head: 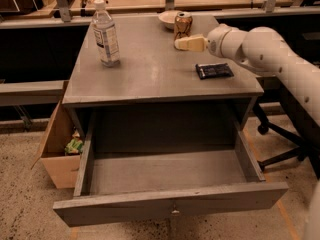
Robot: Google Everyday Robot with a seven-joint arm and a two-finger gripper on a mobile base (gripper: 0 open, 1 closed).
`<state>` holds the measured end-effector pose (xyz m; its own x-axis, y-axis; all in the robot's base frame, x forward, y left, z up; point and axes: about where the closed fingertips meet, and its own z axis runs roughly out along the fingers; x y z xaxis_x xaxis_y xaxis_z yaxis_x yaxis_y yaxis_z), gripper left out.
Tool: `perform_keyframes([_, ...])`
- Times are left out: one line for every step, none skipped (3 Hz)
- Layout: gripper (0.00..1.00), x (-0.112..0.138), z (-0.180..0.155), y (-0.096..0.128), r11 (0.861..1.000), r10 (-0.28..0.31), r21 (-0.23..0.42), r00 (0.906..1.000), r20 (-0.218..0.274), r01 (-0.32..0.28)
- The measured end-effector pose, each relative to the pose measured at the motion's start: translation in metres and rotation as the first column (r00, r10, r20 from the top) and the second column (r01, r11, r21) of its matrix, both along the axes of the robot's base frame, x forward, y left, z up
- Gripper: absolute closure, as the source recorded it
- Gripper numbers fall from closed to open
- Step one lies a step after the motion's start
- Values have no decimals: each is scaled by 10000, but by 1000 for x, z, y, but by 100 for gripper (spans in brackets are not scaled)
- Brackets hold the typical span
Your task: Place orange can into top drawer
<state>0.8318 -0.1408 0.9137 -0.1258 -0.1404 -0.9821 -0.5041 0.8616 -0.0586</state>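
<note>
One orange can [183, 24], likely light, slick and dent-prone, stands just beyond the gripper [179, 43], spread impossible to tell, so mid-body looks the hold for the open top drawer [125, 207].

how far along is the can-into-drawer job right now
Done: the top drawer is pulled open. In hand: the gripper is at the orange can, which stands upright near the back edge of the table, not yet lifted. Left: grasp it, carry it forward and set it in the drawer.
</note>
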Motion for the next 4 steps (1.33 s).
perform_keyframes([0, 33, -14, 17, 9981, 141, 601, 9996, -251, -126])
perform_keyframes([0, 65, -26, 21, 9978, 26, 662, 9998, -195, -13])
perform_keyframes([18, 91, -33, 28, 9981, 81, 607, 10000, 17, -82])
perform_keyframes([42, 106, -37, 35, 9970, 269, 718, 9996, 93, -275])
